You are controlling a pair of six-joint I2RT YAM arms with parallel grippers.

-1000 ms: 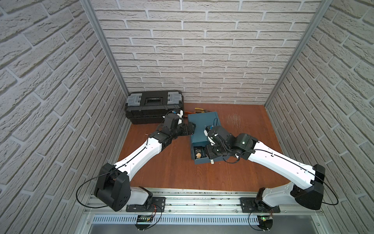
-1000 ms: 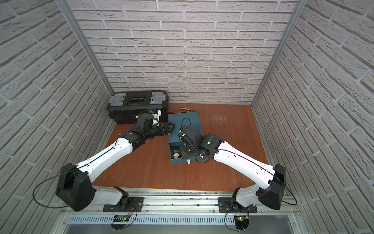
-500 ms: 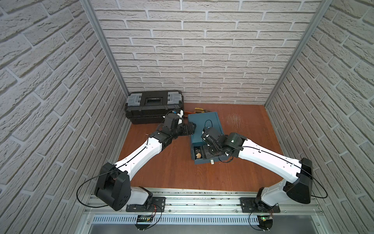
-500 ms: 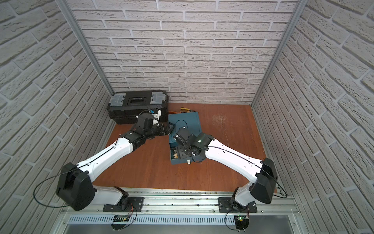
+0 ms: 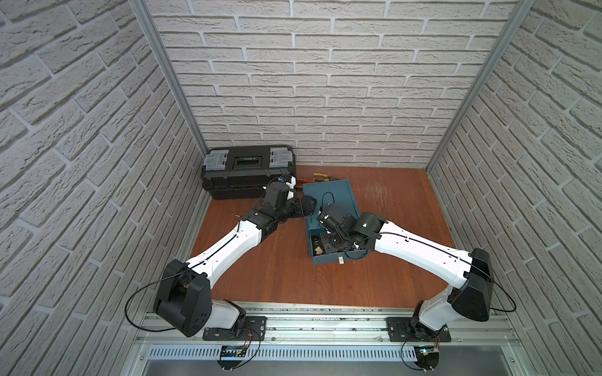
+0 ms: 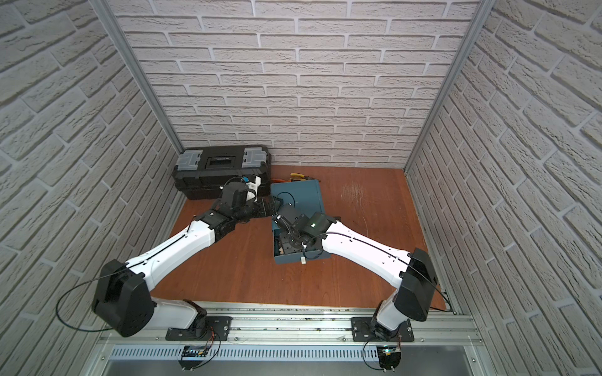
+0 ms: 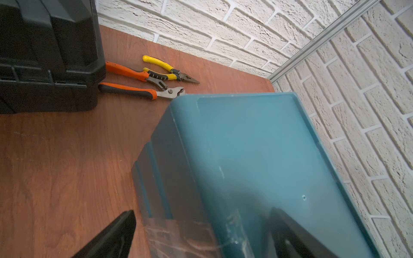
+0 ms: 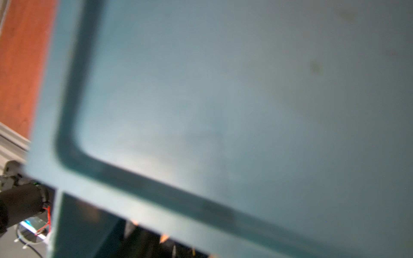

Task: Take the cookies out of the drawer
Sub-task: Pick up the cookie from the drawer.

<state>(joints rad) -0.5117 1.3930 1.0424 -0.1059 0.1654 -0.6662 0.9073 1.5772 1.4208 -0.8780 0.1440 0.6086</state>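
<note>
left wrist view: two pliers (image 7: pixel 152 76), one blue drawer unit (image 7: pixel 257 156) straddled by the wide-spread left gripper (image 7: pixel 201 236); right gripper unclear.

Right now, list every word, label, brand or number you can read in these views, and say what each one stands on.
No text can be read in any view.
Black plastic toolbox: a dark panel on its lid in both top views; any lettering is too small to read.
Small wrapped packets in the open blue drawer: too small and hidden to read.
Blue metal cabinet top: plain, no markings.
Orange-handled and yellow-handled pliers: no readable marking.
</note>
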